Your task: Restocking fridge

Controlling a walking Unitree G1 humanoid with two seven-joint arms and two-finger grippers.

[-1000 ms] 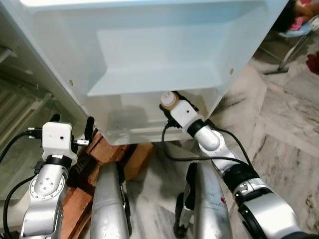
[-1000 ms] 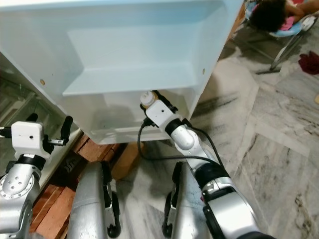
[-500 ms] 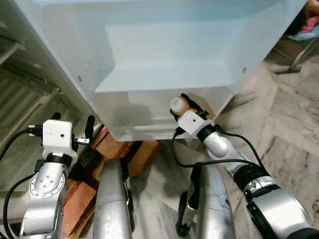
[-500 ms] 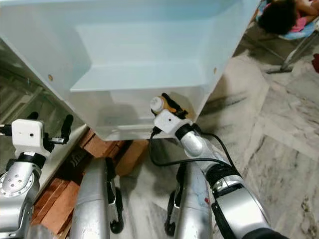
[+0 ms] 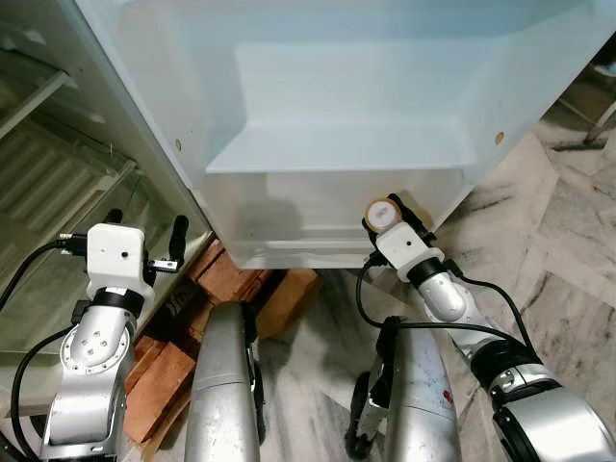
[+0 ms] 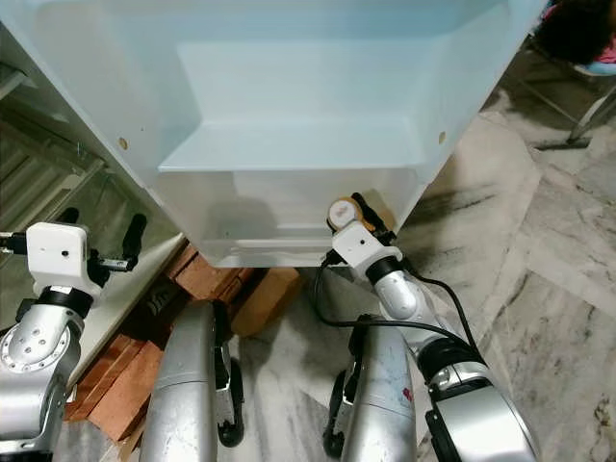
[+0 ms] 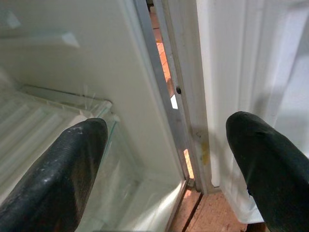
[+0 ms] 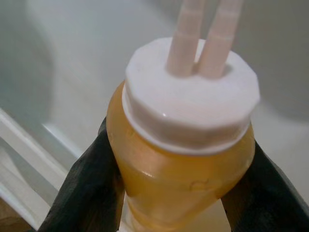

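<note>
Now right tool (image 5: 385,214) is clenching orange bottle (image 8: 178,159) at lower-centre door bin (image 5: 289,217); should lower upright. Left tool (image 7: 164,164) is hanging released.

No text, label, brand or number can be read in these pictures. The bottle (image 8: 183,159) has a plain white cap (image 8: 190,104) and an orange body with no label on the side that shows. The fridge door (image 5: 366,87) is plain white, with nothing written on it. The red mark on the robot's leg (image 5: 447,396) is too small to read.
</note>
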